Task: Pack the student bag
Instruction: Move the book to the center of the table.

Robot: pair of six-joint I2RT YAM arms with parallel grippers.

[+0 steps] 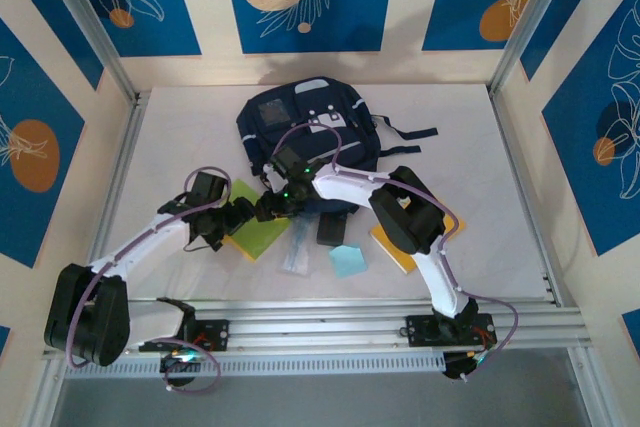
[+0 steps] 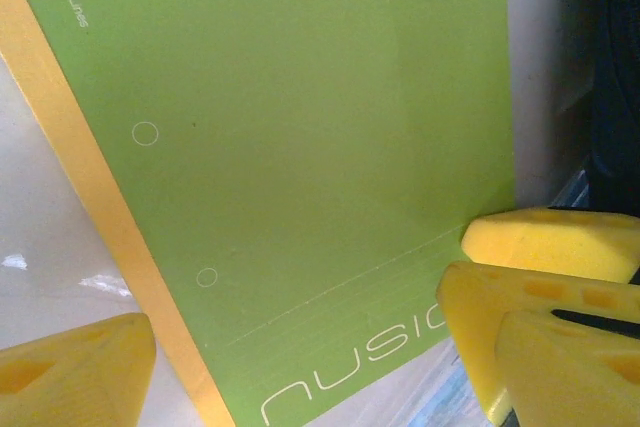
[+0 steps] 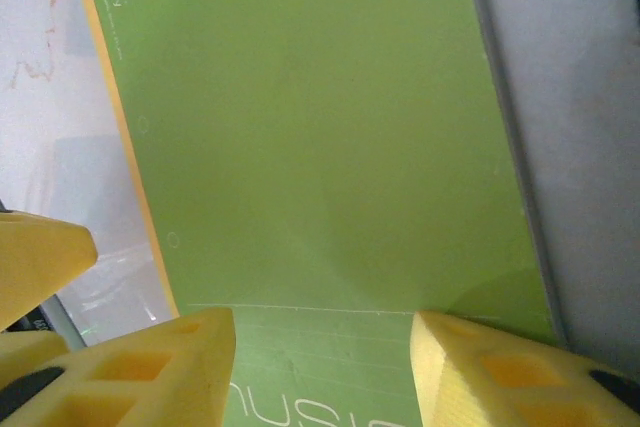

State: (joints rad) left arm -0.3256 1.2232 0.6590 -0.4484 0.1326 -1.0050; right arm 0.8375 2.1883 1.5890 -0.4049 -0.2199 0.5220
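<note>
The student bag point(image 1: 310, 127), dark navy with a grey front patch, lies flat at the back middle of the table. Just in front of it a green notebook point(image 1: 256, 229) with an orange spine lies flat. Both grippers hover close over it. My left gripper point(image 1: 240, 215) is open, its yellow fingers point(image 2: 70, 367) spread on either side of the notebook's point(image 2: 300, 147) near corner. My right gripper point(image 1: 275, 203) is open too, and its pads point(image 3: 150, 367) stand apart above the green cover point(image 3: 320, 147), gripping nothing. The bag's dark fabric point(image 2: 612, 97) shows at the right edge of the left wrist view.
A yellow notebook point(image 1: 392, 245) lies partly under the right arm. A light blue pad point(image 1: 348, 261), a clear plastic packet point(image 1: 295, 253) and a small black item point(image 1: 330, 230) lie in front of the bag. A metal rail point(image 1: 330, 322) runs along the near edge.
</note>
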